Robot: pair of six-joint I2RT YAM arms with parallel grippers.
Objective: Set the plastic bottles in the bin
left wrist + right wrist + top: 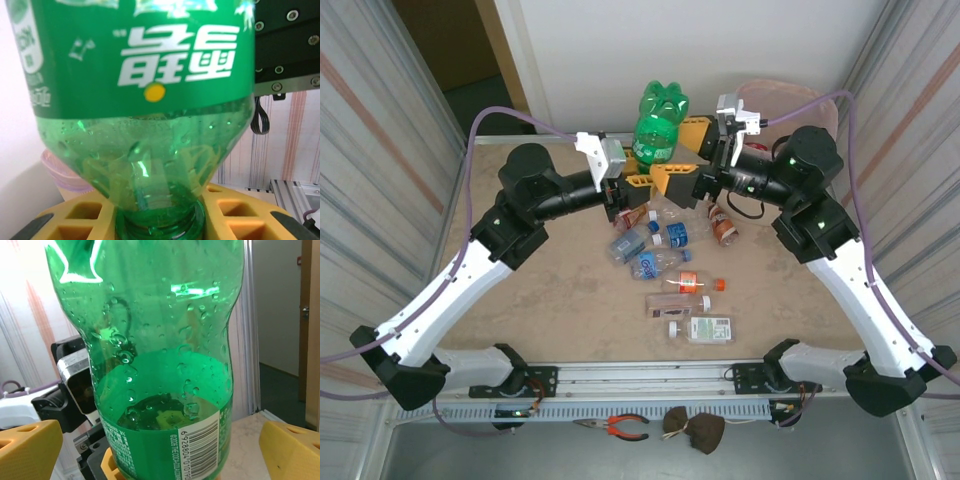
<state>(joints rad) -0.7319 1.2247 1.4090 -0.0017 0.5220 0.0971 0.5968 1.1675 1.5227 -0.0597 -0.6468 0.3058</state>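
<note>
Two robot arms meet above the far middle of a beige table (pixel 520 300), which is boxed in by ribbed walls on both sides and a white wall behind. One large green plastic bottle (pixel 661 120) is held in the air, upside down. The left claw (pixel 642 180) is clamped on its neck, with yellow fingers (pixel 75 220) pressed to either side. The right claw (pixel 685 155) stands wide open around the bottle's body, its fingers (pixel 27 445) clear of it. One pale pink slatted bin (pixel 800 100) stands in the far right corner, just behind the right arm. About eight small plastic bottles (pixel 665 265) lie clustered mid-table; they overlap, so the count is uncertain. Bare tabletop lies on both sides of them.
</note>
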